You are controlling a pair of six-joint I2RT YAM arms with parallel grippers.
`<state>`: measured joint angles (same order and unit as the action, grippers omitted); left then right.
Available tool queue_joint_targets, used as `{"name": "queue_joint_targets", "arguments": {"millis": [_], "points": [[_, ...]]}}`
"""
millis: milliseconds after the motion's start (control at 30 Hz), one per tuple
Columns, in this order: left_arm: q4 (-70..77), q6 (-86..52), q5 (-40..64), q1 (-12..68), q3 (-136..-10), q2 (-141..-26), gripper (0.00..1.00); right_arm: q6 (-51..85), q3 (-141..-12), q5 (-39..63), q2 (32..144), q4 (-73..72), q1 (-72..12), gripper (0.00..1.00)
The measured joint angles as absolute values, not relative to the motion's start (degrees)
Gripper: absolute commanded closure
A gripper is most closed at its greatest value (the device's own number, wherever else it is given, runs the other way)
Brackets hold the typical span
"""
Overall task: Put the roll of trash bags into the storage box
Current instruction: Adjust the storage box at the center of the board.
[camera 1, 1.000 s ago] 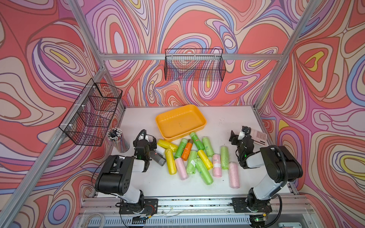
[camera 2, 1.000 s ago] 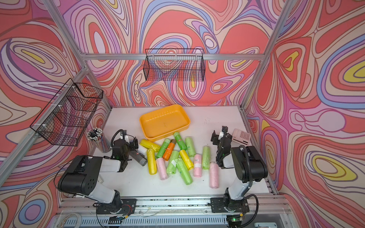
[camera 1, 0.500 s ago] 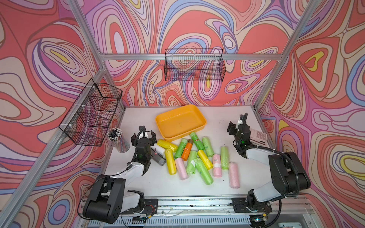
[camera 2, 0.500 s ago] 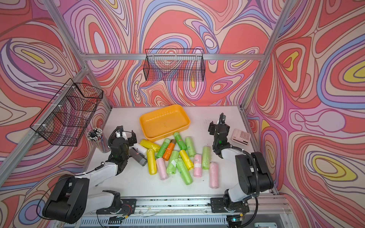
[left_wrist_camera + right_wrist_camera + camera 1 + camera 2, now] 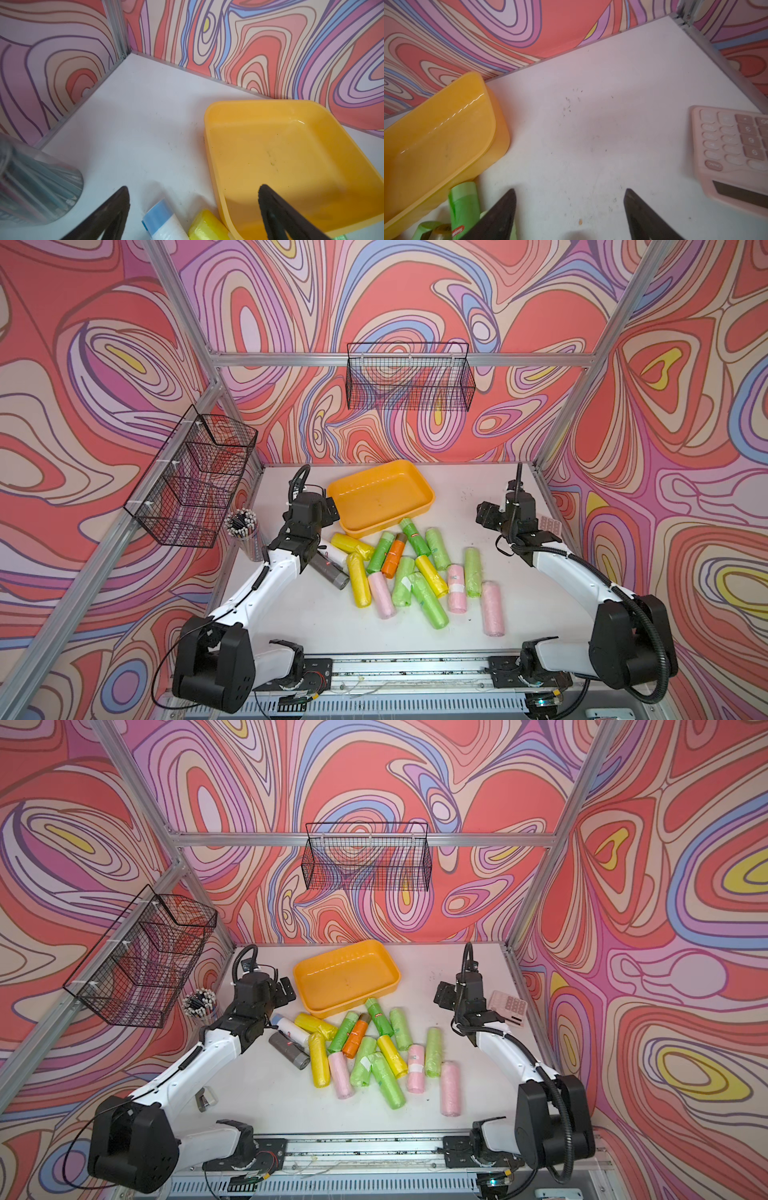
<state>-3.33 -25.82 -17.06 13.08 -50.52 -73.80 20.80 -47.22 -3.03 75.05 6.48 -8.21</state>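
Observation:
The storage box [image 5: 420, 490] is an orange-yellow tray at the back middle of the table, with nothing in it; it shows in both top views [image 5: 386, 970]. Several rolls of trash bags [image 5: 422, 595] in green, yellow, pink, orange, white and grey lie in a pile in front of it. My left gripper [image 5: 326, 510] hangs open by the box's left end, above a white roll with a blue end [image 5: 164, 222] and a yellow roll [image 5: 207, 226]. My right gripper [image 5: 484, 516] is open over bare table, right of the pile, holding nothing.
A cup of pens [image 5: 245, 531] stands at the left wall. A pink calculator [image 5: 550, 526] lies by the right wall, close to my right arm. Black wire baskets hang on the back wall [image 5: 409, 381] and the left wall [image 5: 195, 477].
Both arms have unfolded and reached toward the back of the table, raising the grippers. The left gripper now sits beside the box's left end. The rolls have not moved.

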Motion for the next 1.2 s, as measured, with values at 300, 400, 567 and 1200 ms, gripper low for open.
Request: {"name": "queue_joint_targets", "arguments": {"millis": [300, 400, 567, 1200], "points": [[-11.35, -30.83, -9.85, 13.08, -57.36, -86.06, 0.37, 22.33, -41.8, 4.54, 64.05, 15.44, -8.21, 0.18], [-12.56, -31.24, -8.29, 13.08, -60.69, -90.21, 0.43, 22.59, -40.82, 5.41, 60.75, 17.52, -8.21, 0.18], [-14.87, -31.35, -6.26, 13.08, -65.67, -95.77, 0.49, 22.61, -40.47, 5.61, 58.41, 20.23, -8.21, 0.18], [-20.51, -25.52, -5.15, 13.02, -78.54, -109.78, 0.87, 22.13, -40.47, 5.3, 55.53, 25.02, -8.21, 0.18]]}}
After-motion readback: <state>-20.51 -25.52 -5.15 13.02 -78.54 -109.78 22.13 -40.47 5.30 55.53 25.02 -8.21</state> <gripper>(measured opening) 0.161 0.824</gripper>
